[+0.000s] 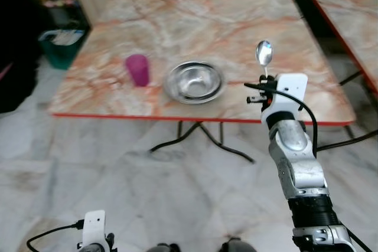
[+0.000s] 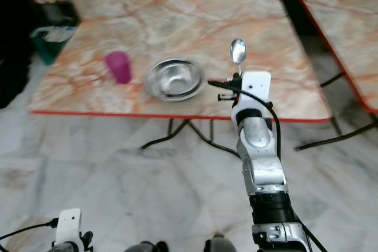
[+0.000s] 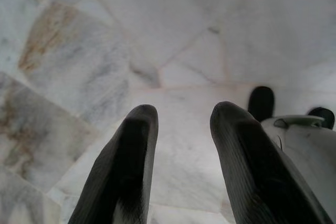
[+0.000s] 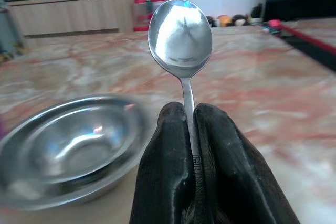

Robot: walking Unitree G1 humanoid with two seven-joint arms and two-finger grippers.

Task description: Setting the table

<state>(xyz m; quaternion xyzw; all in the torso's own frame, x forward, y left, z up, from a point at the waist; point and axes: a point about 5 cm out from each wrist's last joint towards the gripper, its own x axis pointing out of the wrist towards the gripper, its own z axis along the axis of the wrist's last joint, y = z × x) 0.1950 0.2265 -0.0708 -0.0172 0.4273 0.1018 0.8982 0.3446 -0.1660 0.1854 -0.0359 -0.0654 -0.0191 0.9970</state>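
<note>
Marble-patterned and edged in red, the table [image 1: 248, 22] stands on a pale stone floor [image 1: 118, 169], with a second table of the same kind [image 1: 348, 10] beside it on the robot's right and a low cabinet behind. Taking the steel bowl [image 1: 194, 81] as the landmark: it sits near the table's front edge, and a purple cup [image 1: 137, 69] stands upright just to its left, apart from it. So, with the steel plate under the bowl, three pieces of the setting look already placed. The fourth is in the air: the right gripper [image 4: 190, 124] is raised to the right of the bowl, over or just before the table's front edge, its two black fingers [image 4: 163, 161] pinched tight on the handle of a spoon [image 1: 264, 54], which stands upright with its bowl end on top. The left gripper [image 3: 181, 129] hangs low over the floor, well short of the bowl, fingers a little apart and carrying nothing. What remains, by my reading, is to lay the spoon flat on the bare tabletop to the right of the bowl; whether more pieces are meant to follow cannot be told.
</note>
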